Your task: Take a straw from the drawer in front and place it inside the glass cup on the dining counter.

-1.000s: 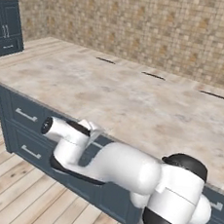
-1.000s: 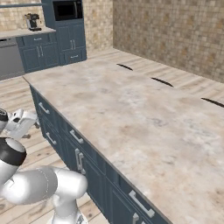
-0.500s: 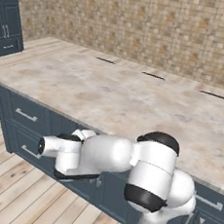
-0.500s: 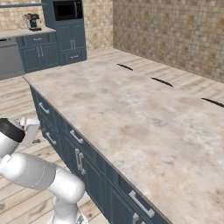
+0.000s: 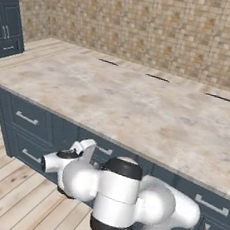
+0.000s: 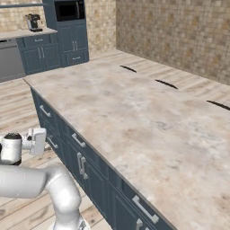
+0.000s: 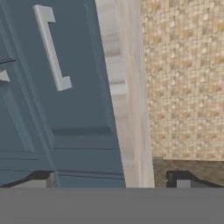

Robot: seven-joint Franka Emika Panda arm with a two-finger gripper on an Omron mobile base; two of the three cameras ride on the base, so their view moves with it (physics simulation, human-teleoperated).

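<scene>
The wide, shallow dark navy-blue drawer [image 7: 74,65] with its flat front panel and silver bar handle [image 7: 51,47] sat closed in the cabinet front, directly under the edge of the long beige-grey marbled stone dining counter [image 5: 137,109]. In the hand view, which was rolled on its side, that drawer front ran along the left half of the picture, the pale edge of the counter slab stood just to its right, and the tan mosaic-tiled wall [image 7: 183,78] lay beyond. The two-finger gripper [image 7: 111,181] faced the drawer front from in front of the cabinets; only the two small dark finger tips [image 7: 181,178] rose at the bottom of that view, set far apart at opposite sides, so the jaws stood wide open with nothing between them and touching nothing. From the left base view the hand [image 5: 64,162] hung low, near the navy cabinet fronts below the counter edge, with the white arm folded behind it over the light wooden plank floor [image 5: 13,197]. In the right base view the hand [image 6: 22,143] sat at the left, close beside the row of narrower navy drawers [image 6: 78,143] with like handles. Far off to the left stood tall navy cabinets with a built-in black oven [image 6: 69,10] and a steel dishwasher [image 6: 10,58].
</scene>
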